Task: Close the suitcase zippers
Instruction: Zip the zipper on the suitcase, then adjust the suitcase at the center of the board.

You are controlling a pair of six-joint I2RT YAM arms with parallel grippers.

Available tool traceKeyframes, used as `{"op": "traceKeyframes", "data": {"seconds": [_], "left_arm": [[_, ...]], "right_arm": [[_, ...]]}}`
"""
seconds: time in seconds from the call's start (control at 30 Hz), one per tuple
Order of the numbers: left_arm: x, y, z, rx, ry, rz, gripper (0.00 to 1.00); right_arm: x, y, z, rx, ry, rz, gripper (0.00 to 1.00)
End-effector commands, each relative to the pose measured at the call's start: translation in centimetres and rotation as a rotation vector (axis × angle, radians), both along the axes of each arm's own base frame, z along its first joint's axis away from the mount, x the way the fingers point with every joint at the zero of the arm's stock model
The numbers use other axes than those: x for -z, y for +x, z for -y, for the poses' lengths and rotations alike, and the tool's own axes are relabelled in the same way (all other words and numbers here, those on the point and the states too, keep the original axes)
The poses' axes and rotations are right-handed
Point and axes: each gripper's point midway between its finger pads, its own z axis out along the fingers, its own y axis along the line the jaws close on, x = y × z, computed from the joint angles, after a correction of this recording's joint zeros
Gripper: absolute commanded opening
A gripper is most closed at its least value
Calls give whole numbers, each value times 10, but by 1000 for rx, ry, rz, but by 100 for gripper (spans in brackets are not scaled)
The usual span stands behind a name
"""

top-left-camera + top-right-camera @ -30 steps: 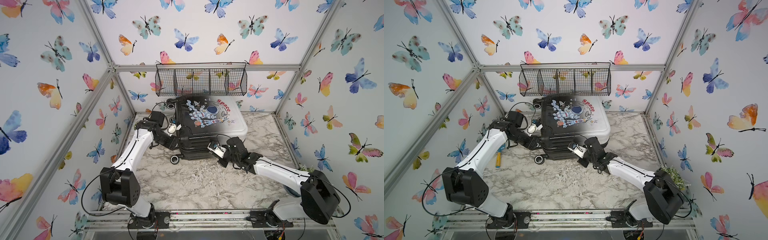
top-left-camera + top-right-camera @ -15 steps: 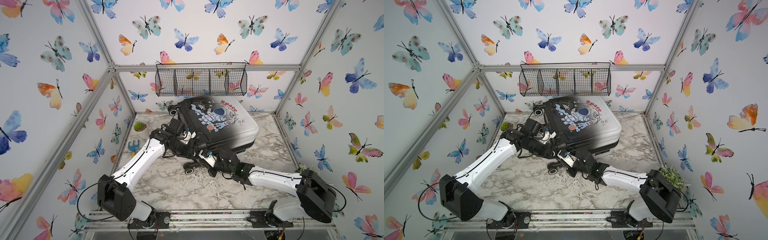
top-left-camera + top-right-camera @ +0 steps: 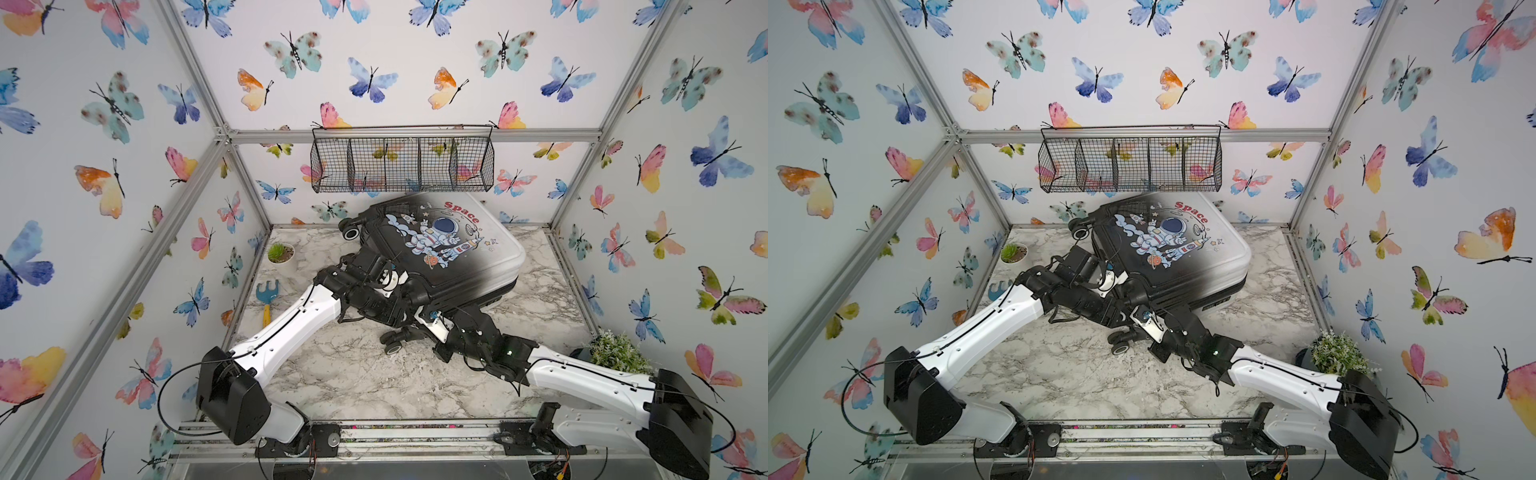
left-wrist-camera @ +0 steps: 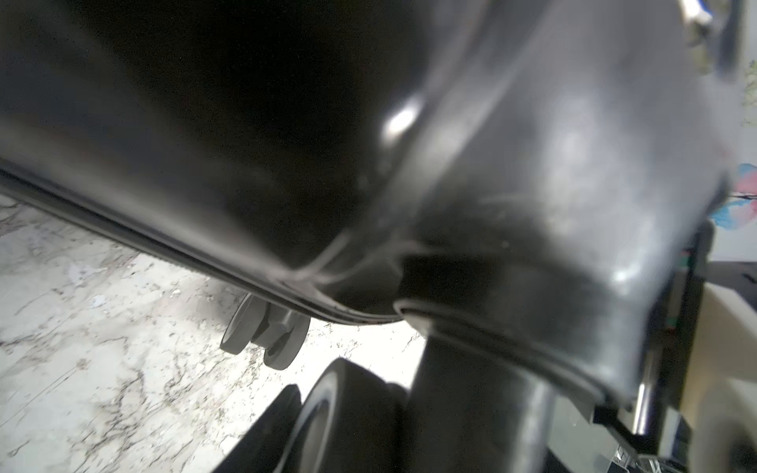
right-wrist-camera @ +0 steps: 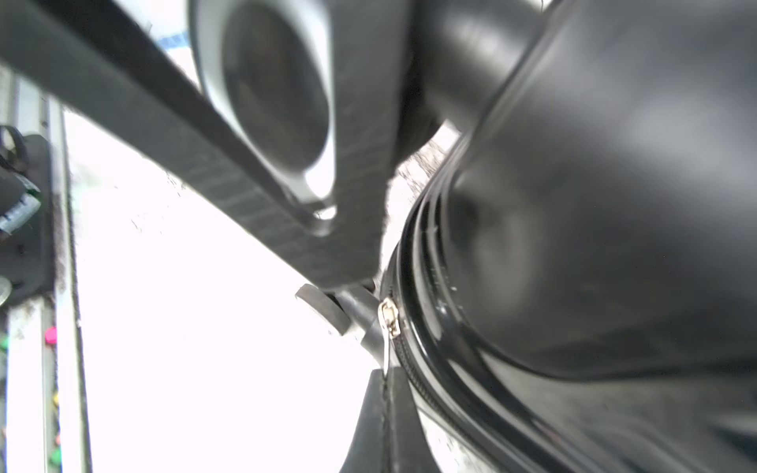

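Left pincer [image 3: 411, 293] is apart, at suitcase [image 3: 465, 257] near-left corner, wrist view blurry. Got suitcase lying skewed, astronaut side up, mid-table [image 3: 332, 374] toward far edge. Seeing right pincer [image 5: 385, 374] clamped together on zipper [image 5: 413, 381] pull [image 5: 386, 348], near corner, just beside wheel [image 5: 323, 309].

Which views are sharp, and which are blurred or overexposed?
Both top views: suitcase sharp, evenly lit. Left wrist view: its black shell close and out of focus. Right wrist view: table blown out to white, only the zipper pull fairly sharp.
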Motion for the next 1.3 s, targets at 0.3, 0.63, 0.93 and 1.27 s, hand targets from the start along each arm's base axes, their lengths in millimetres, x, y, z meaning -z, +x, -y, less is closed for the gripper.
{"op": "traceKeyframes", "data": {"seconds": [0.3, 0.63, 0.93, 1.27], "left_arm": [[-27, -6, -7, 79, -14, 66, 89], [-33, 16, -44, 58, 162, 143, 85], [-125, 118, -110, -251, 175, 556, 88], [-103, 208, -146, -43, 363, 741, 85]], "right_arm": [[32, 0, 42, 67, -140, -59, 3], [32, -38, -5, -98, 217, -297, 42], [8, -9, 9, 65, 270, -197, 67], [-24, 8, 36, 129, 232, -200, 79]]}}
